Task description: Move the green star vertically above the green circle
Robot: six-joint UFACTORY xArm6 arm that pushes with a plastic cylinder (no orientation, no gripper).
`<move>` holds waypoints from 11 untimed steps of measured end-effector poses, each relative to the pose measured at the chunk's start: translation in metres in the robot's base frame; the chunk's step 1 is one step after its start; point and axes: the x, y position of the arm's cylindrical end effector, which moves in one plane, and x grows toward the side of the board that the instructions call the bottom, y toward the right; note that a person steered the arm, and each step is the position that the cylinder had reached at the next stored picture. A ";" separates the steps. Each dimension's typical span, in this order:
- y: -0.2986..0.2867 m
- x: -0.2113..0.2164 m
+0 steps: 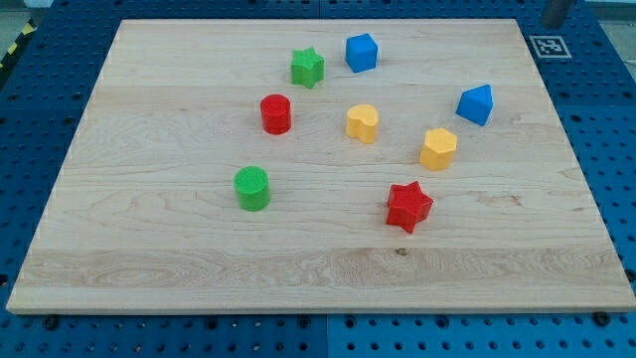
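The green star (307, 68) lies near the board's top middle. The green circle (252, 188), a short cylinder, lies well below it and a little to the left, at the board's left centre. A red cylinder (275, 113) stands between them. My tip (556, 22) shows at the view's top right edge, off the board's top right corner. It is far from both green blocks and touches no block.
A blue cube (361, 52) sits just right of the green star. A yellow heart-like block (363, 122), a yellow hexagon (437, 148), a blue block (476, 103) and a red star (408, 206) lie to the right. A marker tag (550, 46) is at the top right.
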 end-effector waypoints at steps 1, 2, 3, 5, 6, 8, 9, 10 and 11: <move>-0.010 0.033; -0.091 0.079; -0.174 0.081; -0.219 0.102; -0.240 0.121; -0.326 0.122; -0.329 0.117; -0.338 0.099; -0.348 0.099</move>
